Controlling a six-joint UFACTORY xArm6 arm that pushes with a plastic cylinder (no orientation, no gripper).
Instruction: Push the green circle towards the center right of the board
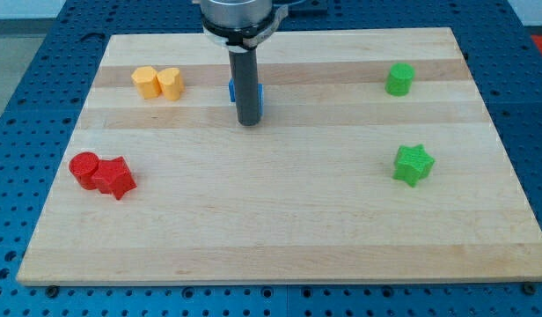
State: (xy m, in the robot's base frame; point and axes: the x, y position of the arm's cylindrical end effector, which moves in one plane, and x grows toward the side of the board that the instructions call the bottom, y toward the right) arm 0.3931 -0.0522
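Note:
The green circle [399, 79] is a short green cylinder near the view's top right of the wooden board [280, 220]. A green star [413, 165] lies below it at the right. My tip [249, 122] is the lower end of a dark rod near the top centre, far to the left of the green circle. A blue block [259, 94] sits right behind the rod and is mostly hidden by it; its shape cannot be made out.
Two yellow blocks [157, 83] sit side by side at the top left. A red cylinder [84, 167] and a red star [115, 178] touch at the left edge. A blue perforated table surrounds the board.

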